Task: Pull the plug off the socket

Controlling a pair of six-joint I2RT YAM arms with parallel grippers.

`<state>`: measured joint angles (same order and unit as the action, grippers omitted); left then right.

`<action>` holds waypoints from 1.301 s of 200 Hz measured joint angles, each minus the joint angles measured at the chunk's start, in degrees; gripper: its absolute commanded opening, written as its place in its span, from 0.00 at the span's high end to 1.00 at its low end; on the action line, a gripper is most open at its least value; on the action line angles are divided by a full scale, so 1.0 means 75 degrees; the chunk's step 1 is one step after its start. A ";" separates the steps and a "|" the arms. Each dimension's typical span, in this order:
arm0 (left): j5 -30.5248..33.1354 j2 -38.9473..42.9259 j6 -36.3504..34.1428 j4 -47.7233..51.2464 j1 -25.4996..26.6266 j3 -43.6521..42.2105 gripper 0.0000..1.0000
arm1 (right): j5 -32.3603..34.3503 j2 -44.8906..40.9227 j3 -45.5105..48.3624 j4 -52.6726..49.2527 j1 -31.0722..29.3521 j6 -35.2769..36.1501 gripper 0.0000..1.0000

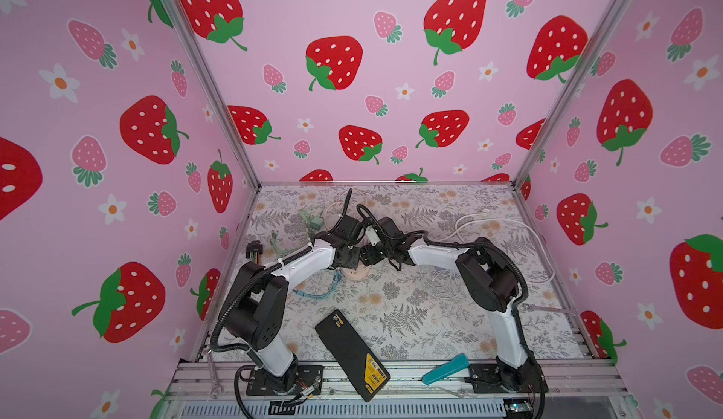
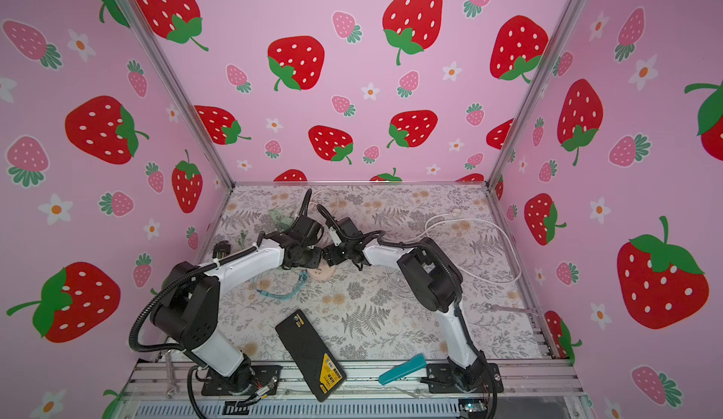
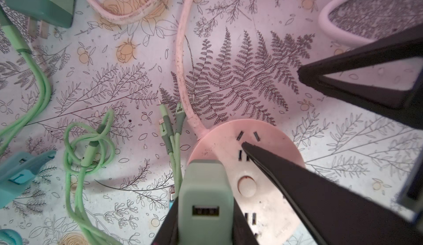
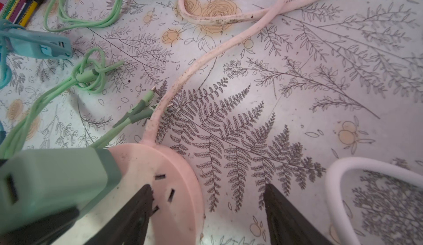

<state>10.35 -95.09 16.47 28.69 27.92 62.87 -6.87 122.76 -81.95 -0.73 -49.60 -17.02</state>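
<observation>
I am counting one pink socket (image 3: 219,138), two green plugs (image 3: 204,186) (image 3: 43,1), one blue plug (image 3: 20,175), one white cable (image 3: 323,20) and one black case (image 1: 352,354).

- Socket (image 3: 229,140): pale pink with dark slots.
- Its cord (image 3: 180,67): pink, speckled dark.
- Plug (image 3: 206,191): sage green with a darker green band.
- Cables (image 3: 91,148) beside the socket: mint green.
- Bench (image 1: 410,311): pale, with grey ferns and orange roses.
- Walls (image 1: 371,14): pink, with red strawberries and white flowers.

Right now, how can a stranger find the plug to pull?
On the floral table, find the round pink socket. The plug is the sage-green block standing upright on it, between the left gripper's jaws. The other green charger and the teal charger lie unplugged.
</observation>
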 measured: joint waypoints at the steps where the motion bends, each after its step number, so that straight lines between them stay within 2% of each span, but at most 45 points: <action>1: 0.0000 0.0000 0.0000 0.0000 0.0000 0.0000 0.88 | -0.0003 0.0000 0.0000 -0.0003 0.0000 0.0000 0.22; 64: -0.0073 -0.0122 0.0076 -0.0003 -0.0047 0.0044 0.91 | -0.0029 0.0064 -0.0055 -0.0012 0.0000 -0.0009 0.22; 135: -0.1003 -0.0166 0.0414 0.0029 -0.0513 0.0114 0.92 | -0.0023 0.0093 -0.0125 -0.0067 0.0003 -0.0009 0.22; 169: -0.1192 -0.0172 0.0425 0.0029 -0.0603 0.0114 0.92 | -0.0012 0.0096 -0.0125 -0.0055 0.0003 -0.0009 0.22; 211: -0.1116 -0.0233 0.0396 0.0003 -0.0565 0.0131 0.92 | -0.0009 0.0096 -0.0125 -0.0058 0.0003 -0.0009 0.22; 260: -0.0338 -0.0443 0.0227 0.0216 -0.0189 0.0385 0.92 | -0.0020 0.0163 -0.0230 -0.0143 0.0006 -0.0009 0.23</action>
<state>7.81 -98.41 18.17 30.30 26.50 65.76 -7.03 123.98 -83.68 -1.80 -49.56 -17.08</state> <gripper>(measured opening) 0.275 0.776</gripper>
